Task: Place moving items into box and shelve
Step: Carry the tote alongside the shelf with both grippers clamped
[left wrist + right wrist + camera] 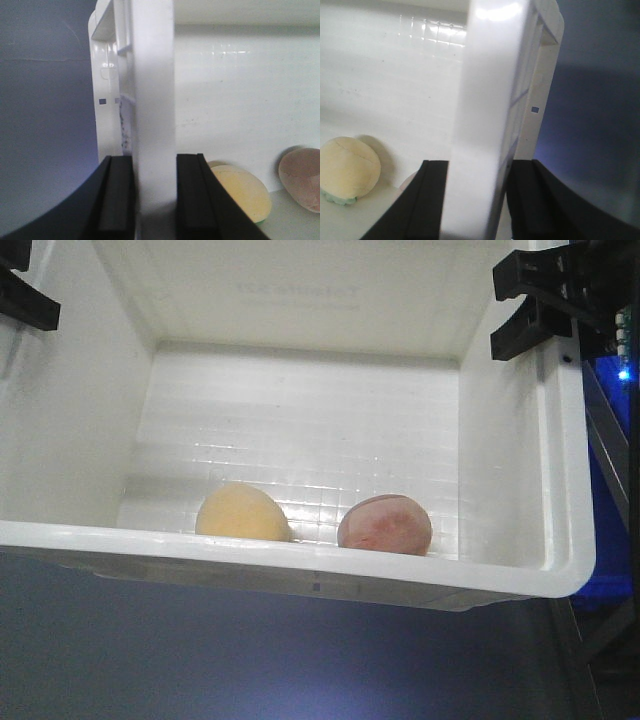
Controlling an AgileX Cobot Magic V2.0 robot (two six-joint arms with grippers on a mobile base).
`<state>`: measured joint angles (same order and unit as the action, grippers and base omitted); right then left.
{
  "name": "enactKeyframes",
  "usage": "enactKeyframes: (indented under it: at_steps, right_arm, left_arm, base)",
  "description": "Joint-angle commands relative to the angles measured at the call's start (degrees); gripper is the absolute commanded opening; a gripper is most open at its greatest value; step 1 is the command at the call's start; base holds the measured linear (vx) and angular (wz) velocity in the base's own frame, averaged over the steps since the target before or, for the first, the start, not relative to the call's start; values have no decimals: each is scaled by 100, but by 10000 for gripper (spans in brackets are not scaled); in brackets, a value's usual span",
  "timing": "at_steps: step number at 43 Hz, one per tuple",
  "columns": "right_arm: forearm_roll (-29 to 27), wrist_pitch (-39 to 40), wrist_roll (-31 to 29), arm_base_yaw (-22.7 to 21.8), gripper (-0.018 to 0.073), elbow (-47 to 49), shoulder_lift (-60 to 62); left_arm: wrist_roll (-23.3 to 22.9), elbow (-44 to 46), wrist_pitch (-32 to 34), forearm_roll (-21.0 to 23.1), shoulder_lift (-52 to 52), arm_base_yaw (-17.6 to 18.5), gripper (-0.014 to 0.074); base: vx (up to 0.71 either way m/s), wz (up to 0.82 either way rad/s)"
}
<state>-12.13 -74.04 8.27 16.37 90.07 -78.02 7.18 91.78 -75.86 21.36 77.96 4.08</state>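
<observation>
Nearest the front camera is the long rim of the box (300, 558). Just behind it the two lumps lie on the gridded floor, the yellow lump (242, 512) to the left and the red lump (385, 524) to the right, near each other but apart, their undersides hidden by that rim. With both inside, the loading half of the job looks done, and this reads as the carry toward the shelf. That they sit by the near wall rather than mid-floor suggests the box tips slightly this way, so smooth round things would roll to the low side; the tilt itself I cannot confirm. Below the box is only a dark blue-grey surface, and whether the box touches it is unclear. Farther back, the left fingers (117, 205) are clenched on the left side wall, one pad on the ribbed outside and one on the smooth inside, and the right fingers (432, 200) pinch the right wall likewise. Gripping opposite walls shares the load and stops the box swinging. A pinch on thin plastic is a modest hold, though, so an uneven lift could let a wall slip or set the lumps rolling. Beyond, the far wall carries faint print, too dim to read.
</observation>
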Motion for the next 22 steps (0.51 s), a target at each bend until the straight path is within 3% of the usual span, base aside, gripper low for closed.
enactKeyframes:
  at_steps: [1, 22]
  right_arm:
    - [-766, 366, -158, 33, 0, 271, 234]
    - [-766, 366, -158, 33, 0, 271, 234]
  left_arm:
    - [-13, 240, 394, 829, -242, 57, -1]
    - [-13, 240, 394, 829, -242, 57, -1]
  base:
    - [37, 21]
    - [33, 37]
